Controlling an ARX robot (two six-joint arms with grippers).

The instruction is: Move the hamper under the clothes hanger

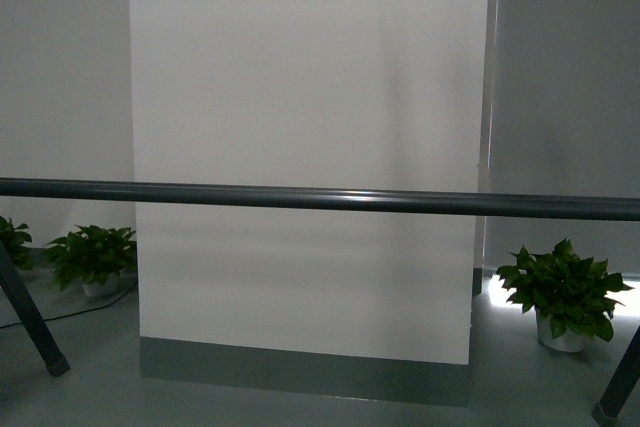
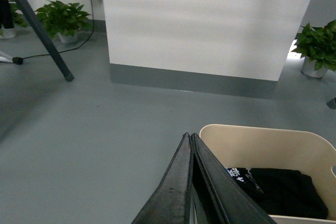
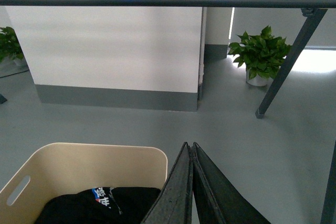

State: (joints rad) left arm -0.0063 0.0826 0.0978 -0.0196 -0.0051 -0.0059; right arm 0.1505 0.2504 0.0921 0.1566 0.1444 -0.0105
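beige hamper [image 2: 273, 145] w/ black clothes [image 2: 283, 190] near rack bar [image 1: 320, 199], both grippers [image 2: 190, 139] [image 3: 189, 146] closed, empty beside rim; could tip if shoved unevenly.

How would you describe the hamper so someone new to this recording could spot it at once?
Start at the big white wall panel with the grey base strip, and the long dark bar of the clothes hanger crossing in front of it. On the grey floor nearer the cameras stands the hamper, just beside both shut grippers. It is the only beige thing: a smooth bin with rounded corners, a handle slot, and black clothing inside.
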